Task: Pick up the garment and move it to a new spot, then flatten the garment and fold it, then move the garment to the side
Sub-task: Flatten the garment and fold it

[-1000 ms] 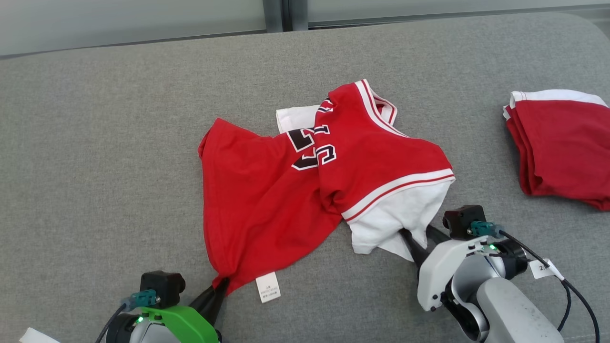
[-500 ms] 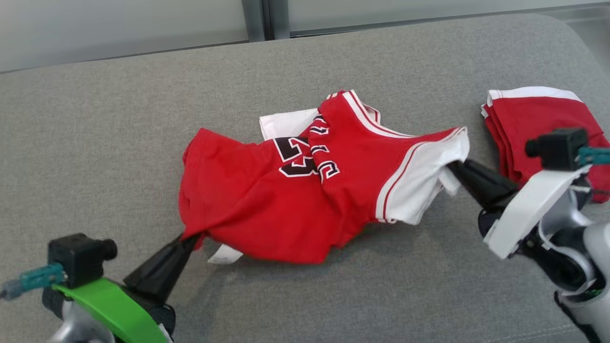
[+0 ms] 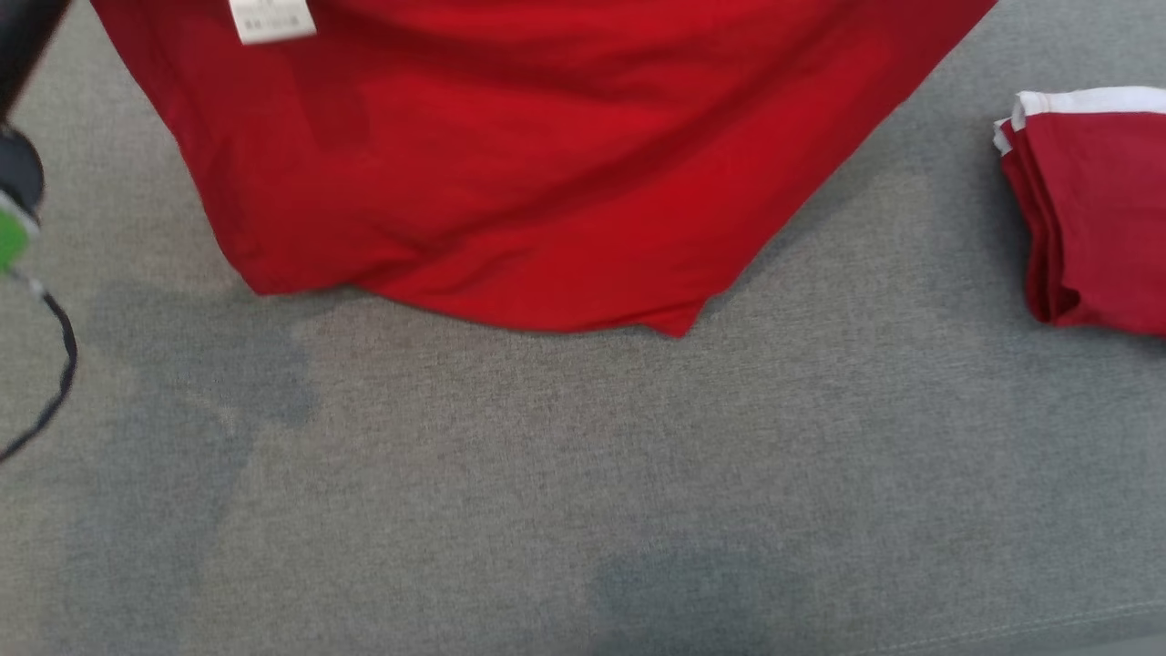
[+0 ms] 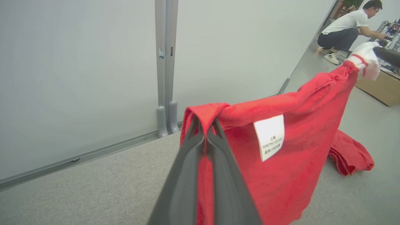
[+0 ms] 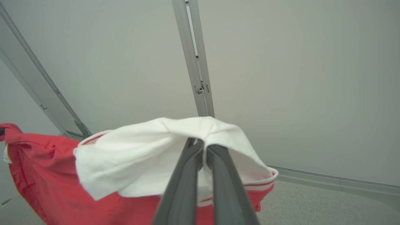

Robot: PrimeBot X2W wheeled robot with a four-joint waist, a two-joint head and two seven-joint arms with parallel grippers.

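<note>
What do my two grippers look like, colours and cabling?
The left gripper has two long, dark grey fingers tapering to narrow tips; in the head view a green bracket and thin black cable sit by it. The right gripper has matching dark tapered fingers.

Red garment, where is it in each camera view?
Head view: red garment across the top, above the grey surface.
Left wrist view: centre to right, its red corner shut in the left gripper.
Right wrist view: lower left, white part in the right gripper.
Shared landmark: the grey surface.
</note>
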